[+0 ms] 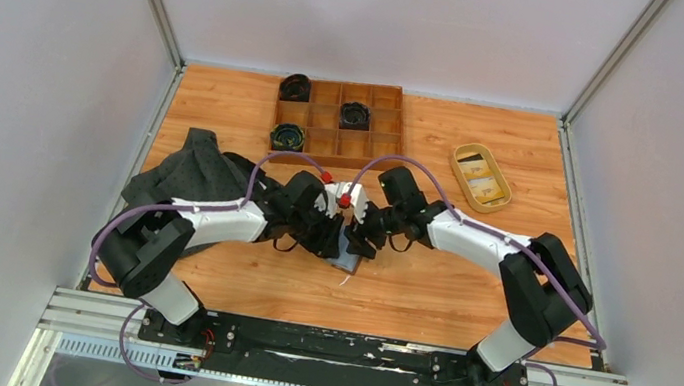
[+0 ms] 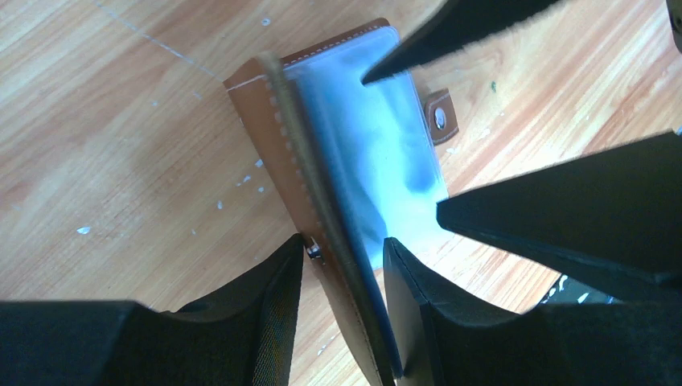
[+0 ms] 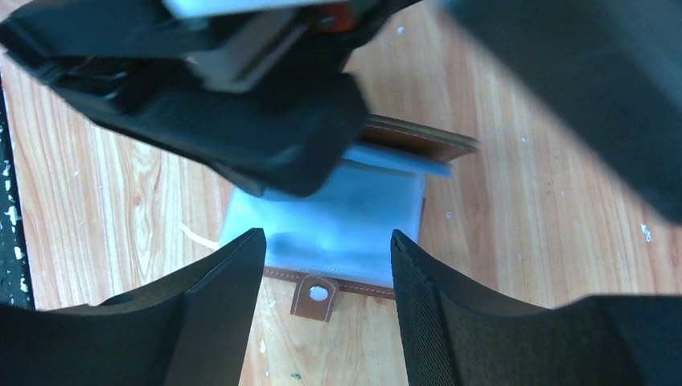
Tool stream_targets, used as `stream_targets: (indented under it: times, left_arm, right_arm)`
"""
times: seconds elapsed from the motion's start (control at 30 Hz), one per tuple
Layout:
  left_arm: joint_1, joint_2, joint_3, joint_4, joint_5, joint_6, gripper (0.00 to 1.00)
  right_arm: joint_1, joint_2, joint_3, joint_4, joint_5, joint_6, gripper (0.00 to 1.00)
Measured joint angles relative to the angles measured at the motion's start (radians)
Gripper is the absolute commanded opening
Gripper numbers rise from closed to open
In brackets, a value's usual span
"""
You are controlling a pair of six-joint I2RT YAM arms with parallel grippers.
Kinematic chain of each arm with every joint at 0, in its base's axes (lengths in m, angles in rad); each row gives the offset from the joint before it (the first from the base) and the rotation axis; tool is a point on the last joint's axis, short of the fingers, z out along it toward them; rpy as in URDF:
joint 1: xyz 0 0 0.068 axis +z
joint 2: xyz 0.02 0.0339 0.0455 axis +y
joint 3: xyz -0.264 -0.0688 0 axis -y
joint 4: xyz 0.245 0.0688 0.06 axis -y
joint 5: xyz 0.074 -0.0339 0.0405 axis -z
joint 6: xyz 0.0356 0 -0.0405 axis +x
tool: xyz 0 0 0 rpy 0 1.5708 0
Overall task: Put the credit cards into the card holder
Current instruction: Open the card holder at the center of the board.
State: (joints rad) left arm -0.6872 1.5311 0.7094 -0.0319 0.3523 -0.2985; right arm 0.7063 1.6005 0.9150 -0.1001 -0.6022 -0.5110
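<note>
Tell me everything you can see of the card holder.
The card holder is a small brown leather wallet with pale stitching, lying open on the wooden table. Pale blue clear sleeves face up. A short tab with a round snap stud juts from one edge. One cover stands raised, apparently pinched by the left gripper; the open right gripper hovers over the sleeves.

You see a tan-brown leather card holder point(image 2: 261, 137) with pale stitching and hazy pale blue sleeves point(image 2: 370, 145), on an orange wood-grain table point(image 2: 96, 145) flecked white. The left gripper point(image 2: 344, 257) and right gripper point(image 3: 326, 249) are matt black. Yellow-gold credit cards point(image 1: 479, 179), tan dish point(image 1: 505, 200).
</note>
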Motion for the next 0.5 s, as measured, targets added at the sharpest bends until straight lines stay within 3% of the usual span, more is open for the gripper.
stream_targets:
  times: [0.27,0.5]
  left_arm:
    - [-0.004,0.015,0.007,-0.004,0.039,0.05,0.36]
    - [-0.004,0.016,0.037,-0.035,0.067,0.14,0.33]
  right_arm:
    - [-0.055,0.011,0.016,-0.036,-0.029,0.03,0.72]
    - [-0.2,-0.004,0.027,-0.091,-0.177,-0.005,0.75]
